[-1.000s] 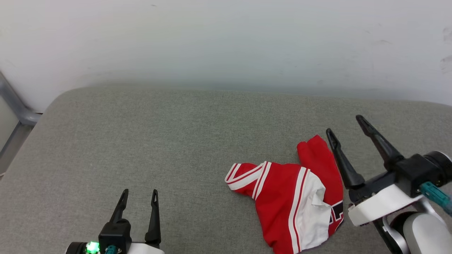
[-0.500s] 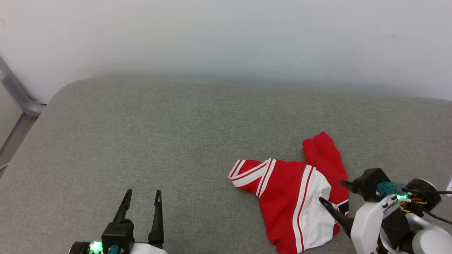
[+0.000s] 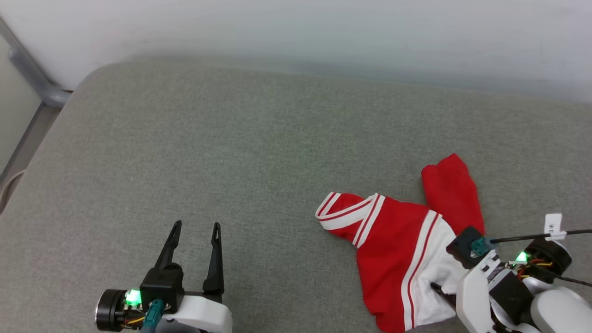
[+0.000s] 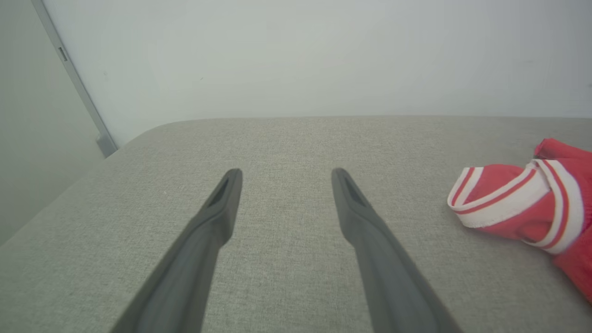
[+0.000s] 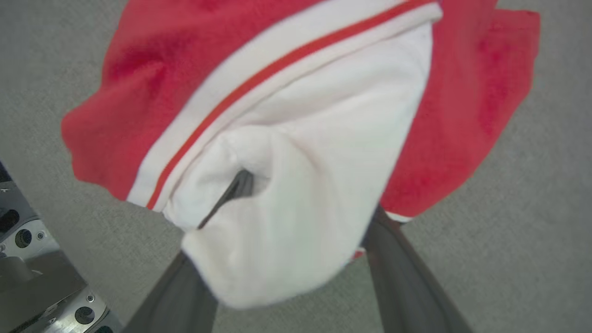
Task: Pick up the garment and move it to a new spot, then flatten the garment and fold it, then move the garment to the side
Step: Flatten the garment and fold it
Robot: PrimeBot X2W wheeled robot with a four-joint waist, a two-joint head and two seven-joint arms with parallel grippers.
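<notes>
Shirt [image 3: 397, 240] crumpled near right on cushion [image 3: 231, 138]. R gripper [image 5: 307, 196] wide open, straddling white sleeve [image 5: 314, 138], no grip. L gripper [image 3: 196, 224] open, empty, near left.

Your garment [image 3: 397, 240] is soft, matt cloth in red and white, with thicker knitted striped trim at its 9 o'clock end. The cushion [image 3: 208, 152] under it is covered in coarse grey woven fabric, matt and faintly flecked. The left claw [image 4: 285, 172] has smooth dark plastic fingers with a dull sheen, and the right claw [image 5: 309, 194] looks the same. At 5 o'clock in your head view, the arm shell [image 3: 476, 296] is glossy white plastic. The wall [image 3: 323, 27] is pale and matt. The bar [image 3: 27, 74] at 10 o'clock looks like grey painted metal.
</notes>
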